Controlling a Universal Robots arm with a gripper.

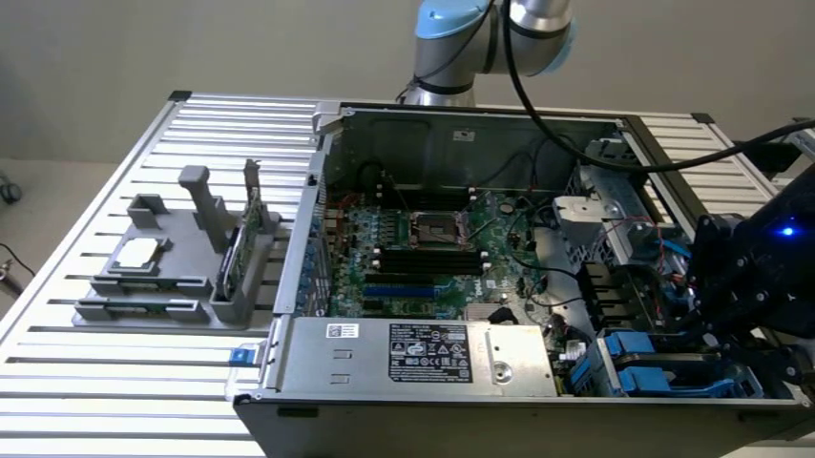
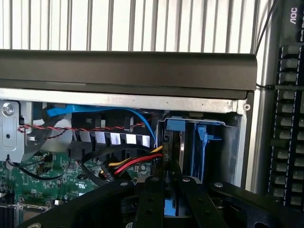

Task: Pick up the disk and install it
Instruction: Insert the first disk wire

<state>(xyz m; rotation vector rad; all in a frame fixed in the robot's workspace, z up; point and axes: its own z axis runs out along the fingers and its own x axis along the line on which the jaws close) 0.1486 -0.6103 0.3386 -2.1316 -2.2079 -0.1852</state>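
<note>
At the exterior view's right, over the drive-bay corner of the open grey metal computer case, the black robot gripper hangs low, its blue light glowing on the housing. Just under it sit blue plastic drive carriers in the bays, beside the silver box-shaped power supply with its white label. The green motherboard lies flat in the middle of the case.

Down in the wrist view, the gripper is right up against the bay. The disk, a flat slab seen edge-on with a blue plastic carrier frame along its top, stands upright in the bay at the case wall and runs straight down to the gripper. Whether the gripper is clamped on it or loose, I cannot tell. Another blue plastic carrier piece stands just beside it, and a red, yellow and black cable bundle curls in near the disk's edge.

Well apart, at the exterior view's left, a grey plastic fixture on the slatted metal table holds a small square silver chip.
</note>
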